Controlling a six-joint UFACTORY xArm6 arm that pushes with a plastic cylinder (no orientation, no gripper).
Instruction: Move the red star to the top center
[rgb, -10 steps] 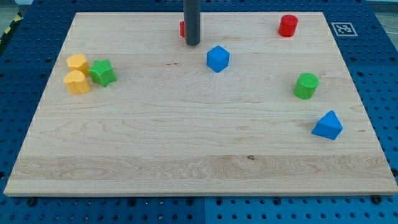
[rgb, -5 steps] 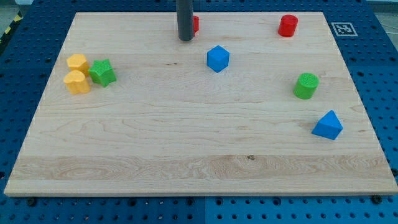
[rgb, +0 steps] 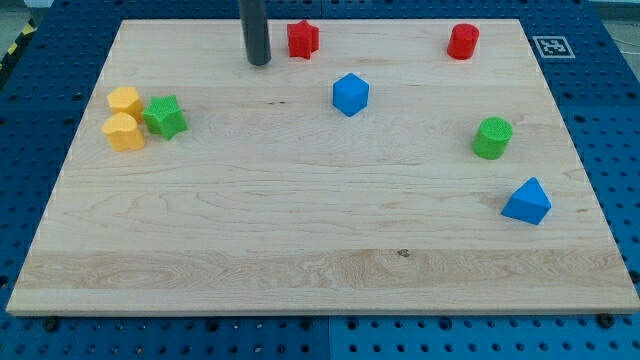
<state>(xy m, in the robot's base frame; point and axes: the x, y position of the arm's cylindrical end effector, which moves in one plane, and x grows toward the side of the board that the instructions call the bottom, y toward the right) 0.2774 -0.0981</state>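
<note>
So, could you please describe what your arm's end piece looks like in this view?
Only a straight, smooth rod shows: dark grey, round in section, plain, with no markings, cables or sleeve visible. My tip ends rounded. The rod's upper part runs out of the view's top.

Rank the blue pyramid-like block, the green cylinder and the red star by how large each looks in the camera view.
1. Blue pyramid-like block, largest.
2. Green cylinder.
3. Red star, smallest.
The star sits toward the view's top, probably farther from the camera, so its true size may match the others.
</note>
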